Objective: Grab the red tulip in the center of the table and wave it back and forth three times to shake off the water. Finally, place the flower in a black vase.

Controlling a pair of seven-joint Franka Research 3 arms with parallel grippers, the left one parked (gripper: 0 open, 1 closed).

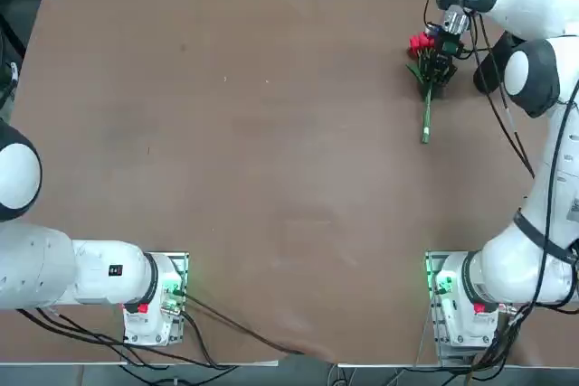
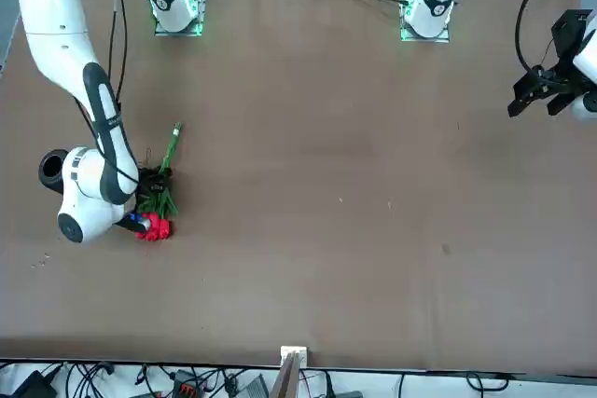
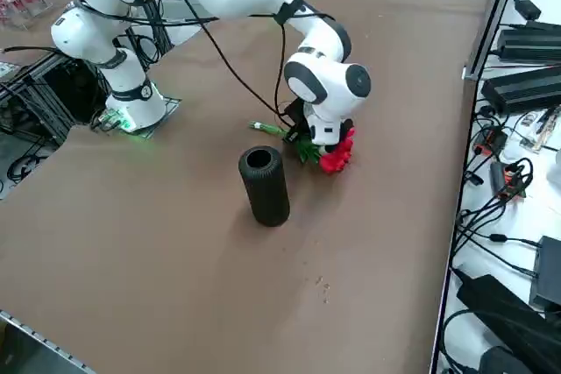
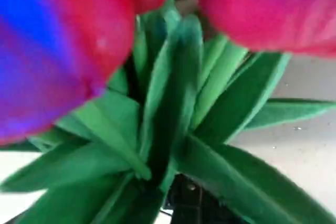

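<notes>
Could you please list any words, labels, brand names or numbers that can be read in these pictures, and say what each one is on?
None can be read.
The parked left arm's small dark label: too small to read.
The red tulip, the black vase, the table and the right gripper at the tulip's leaves show no text.

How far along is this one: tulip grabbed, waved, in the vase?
Not in the vase yet. The tulip is at the table's far right part, not its center, so it has been carried. The right gripper is around its leaves, beside the black vase, which stands upright with nothing showing in its mouth. Whether the waving is done cannot be told. Left: insert the stem.
</notes>
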